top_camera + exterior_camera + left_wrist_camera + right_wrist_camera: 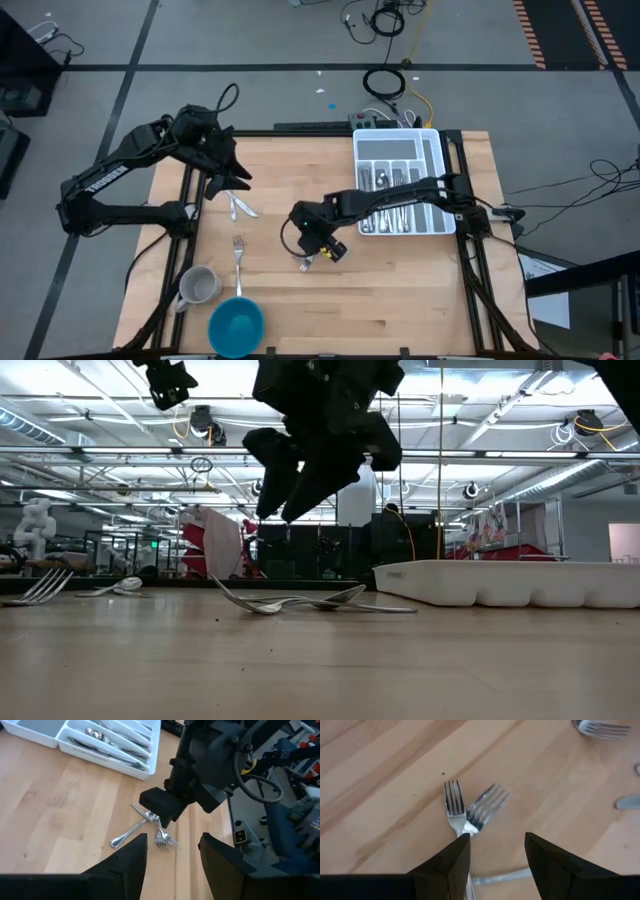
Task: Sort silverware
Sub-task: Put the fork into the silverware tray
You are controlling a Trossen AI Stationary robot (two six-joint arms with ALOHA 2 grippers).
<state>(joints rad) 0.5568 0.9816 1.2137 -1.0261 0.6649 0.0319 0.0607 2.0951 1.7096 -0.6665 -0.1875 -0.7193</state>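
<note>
Both hands are up off the pale wooden bench point(400, 290). The right hand point(318, 246) hangs just above two small shiny silver forks point(470, 812) near the middle of the bench. Its two dark fingers point(447, 865) stand apart with a gap between them, and nothing is held in that gap. The two forks lie close together with their prongs side by side, and one handle point(500, 876) runs off under the hand. In the low view these forks point(300, 601) lie flat on the wood, and the hand hangs over them without touching.

The left hand point(235, 177) waits over the far left part of the bench. Its fingers point(127, 860) are partly open and hold nothing. Just near it lie two more silver pieces point(240, 207) crossed over each other. One more silver fork point(238, 255) lies alone on the near left side, to the right of a grey metal mug point(198, 286) and just behind a round blue bowl point(236, 325).

A white plastic tray with long slots point(399, 182) sits at the far right of the bench. Many shiny spoons and forks point(395, 215) already lie in its slots. The right arm reaches over the tray.
</note>
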